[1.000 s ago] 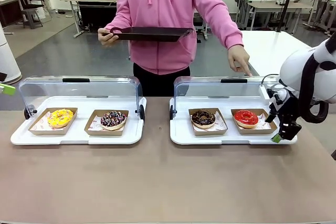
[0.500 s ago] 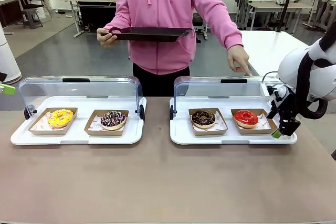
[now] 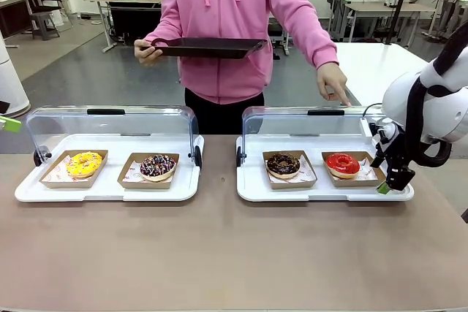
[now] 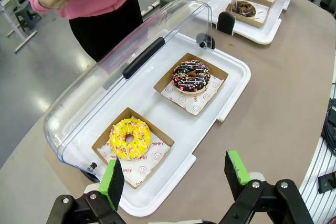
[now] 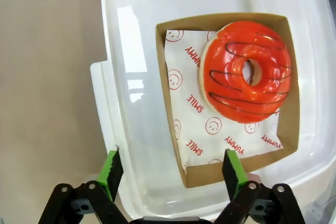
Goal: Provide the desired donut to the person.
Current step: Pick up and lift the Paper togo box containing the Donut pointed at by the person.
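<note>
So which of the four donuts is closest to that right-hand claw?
The red-glazed donut at the far right; the right gripper hangs just beside it. The other three sit farther left.

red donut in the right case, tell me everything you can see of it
The red donut is a ring with glossy red icing, thin dark drizzle lines and a small hole. It lies flat on white paper printed with red smileys, SMILE and YUMMY, inside a shallow brown cardboard tray, at the right end of the right white display base, whose clear lid is raised. Nothing else touches the donut; the right gripper hovers open by the tray's edge.
</note>
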Robot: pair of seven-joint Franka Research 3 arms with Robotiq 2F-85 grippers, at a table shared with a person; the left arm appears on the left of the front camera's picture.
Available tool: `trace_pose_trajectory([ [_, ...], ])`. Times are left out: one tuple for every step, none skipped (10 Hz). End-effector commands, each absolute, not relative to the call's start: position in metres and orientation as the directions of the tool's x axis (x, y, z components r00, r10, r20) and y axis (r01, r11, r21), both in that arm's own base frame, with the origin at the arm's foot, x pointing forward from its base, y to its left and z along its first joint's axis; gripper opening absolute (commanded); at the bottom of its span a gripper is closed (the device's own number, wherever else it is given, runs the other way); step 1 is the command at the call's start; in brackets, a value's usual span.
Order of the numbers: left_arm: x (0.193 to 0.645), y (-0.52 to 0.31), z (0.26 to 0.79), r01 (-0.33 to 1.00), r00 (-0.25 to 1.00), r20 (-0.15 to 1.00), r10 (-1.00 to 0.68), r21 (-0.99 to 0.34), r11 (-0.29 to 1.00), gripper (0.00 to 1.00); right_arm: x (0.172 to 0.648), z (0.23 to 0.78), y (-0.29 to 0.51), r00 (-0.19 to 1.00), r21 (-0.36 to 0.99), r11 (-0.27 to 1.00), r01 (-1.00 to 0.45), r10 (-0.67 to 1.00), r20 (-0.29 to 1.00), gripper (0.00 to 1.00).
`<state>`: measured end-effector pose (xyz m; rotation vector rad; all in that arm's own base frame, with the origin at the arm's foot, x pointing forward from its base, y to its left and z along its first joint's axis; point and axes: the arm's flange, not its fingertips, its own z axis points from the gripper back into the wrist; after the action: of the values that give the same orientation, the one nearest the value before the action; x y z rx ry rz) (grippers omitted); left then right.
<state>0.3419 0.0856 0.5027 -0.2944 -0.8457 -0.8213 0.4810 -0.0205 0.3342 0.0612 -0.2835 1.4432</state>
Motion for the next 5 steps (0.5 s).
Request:
trace_pose_trajectory([
  [0.342, 0.0877, 0.5015, 0.752, 0.374, 0.763, -0.527, 0.084, 0.654, 1.0, 0.4908, 0.3236, -0.022, 0.071, -0.167, 0.114, -0.979, 0.967, 0.245, 0.4],
  [0.342, 0.0877, 0.5015, 0.752, 0.374, 0.763, -0.527, 0.084, 0.654, 1.0, 0.4908, 0.3233, -0.0221, 0.071, -0.162, 0.111, -0.98, 0.969, 0.238, 0.28],
  [0.342, 0.0877, 0.5015, 0.752, 0.374, 0.763, -0.527, 0.084, 0.654, 1.0, 0.4916, 0.3234, -0.0222, 0.071, -0.161, 0.111, -0.981, 0.97, 0.234, 0.0],
  [0.342, 0.0877, 0.5015, 0.752, 0.374, 0.763, -0.527, 0.084, 0.654, 1.0, 0.4929, 0.3225, -0.0224, 0.076, -0.156, 0.113, -0.981, 0.972, 0.224, 0.0],
  [0.342, 0.0877, 0.5015, 0.752, 0.374, 0.763, -0.527, 0.084, 0.654, 1.0, 0.494, 0.3216, -0.023, 0.074, -0.14, 0.109, -0.984, 0.97, 0.231, 0.0],
])
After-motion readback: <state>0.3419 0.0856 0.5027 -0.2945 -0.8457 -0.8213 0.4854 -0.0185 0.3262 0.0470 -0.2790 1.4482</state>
